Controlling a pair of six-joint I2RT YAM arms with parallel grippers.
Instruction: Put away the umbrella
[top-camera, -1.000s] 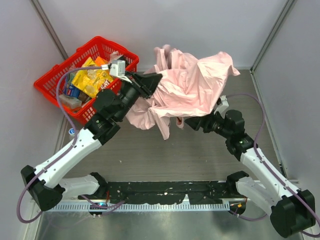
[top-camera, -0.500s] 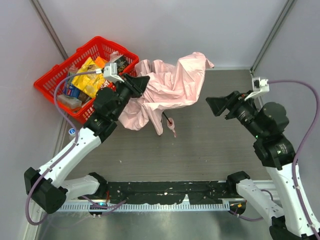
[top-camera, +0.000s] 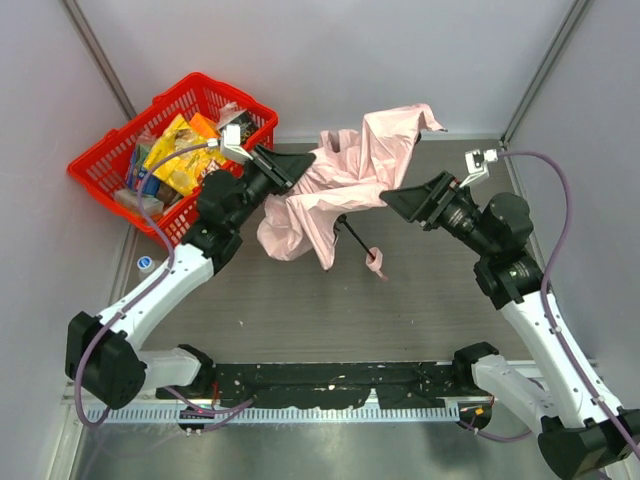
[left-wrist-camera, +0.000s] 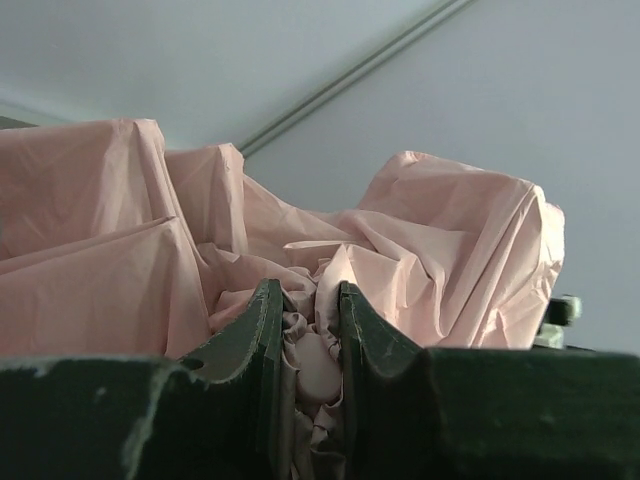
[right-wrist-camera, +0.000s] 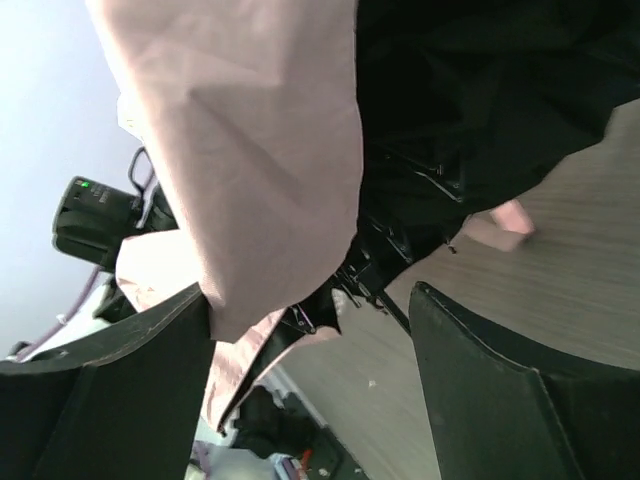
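The left gripper (top-camera: 312, 162) is clamped on a bunched fold of the umbrella (top-camera: 360, 165); in the left wrist view its two dark fingers (left-wrist-camera: 262, 330) stand close together with crumpled pink fabric squeezed in the narrow gap between them. The canopy spreads from that grip in loose, half-collapsed folds, lifted above the table (top-camera: 430, 300) near its far edge, between the two arms. The right gripper (top-camera: 386, 201) faces it from the other side with its jaws spread wide and holding nothing. In the right wrist view a flap of pink cloth hangs against the inner side of one finger (right-wrist-camera: 120, 400), with the umbrella's dark ribs behind it. The thin black shaft (top-camera: 354, 234) slants down from under the canopy toward the near side. It ends in the small pink handle (top-camera: 375, 262) low over the tabletop; whether the handle touches the surface cannot be told. Behind the left arm, in the far left corner, sits the red basket (top-camera: 133, 120), just beside the umbrella but apart from it. It is filled with yellow snack packets (top-camera: 175, 165), an orange item (top-camera: 203, 125), a blue pack (top-camera: 140, 181) and a pale box (top-camera: 135, 201). No part of the umbrella lies in it.
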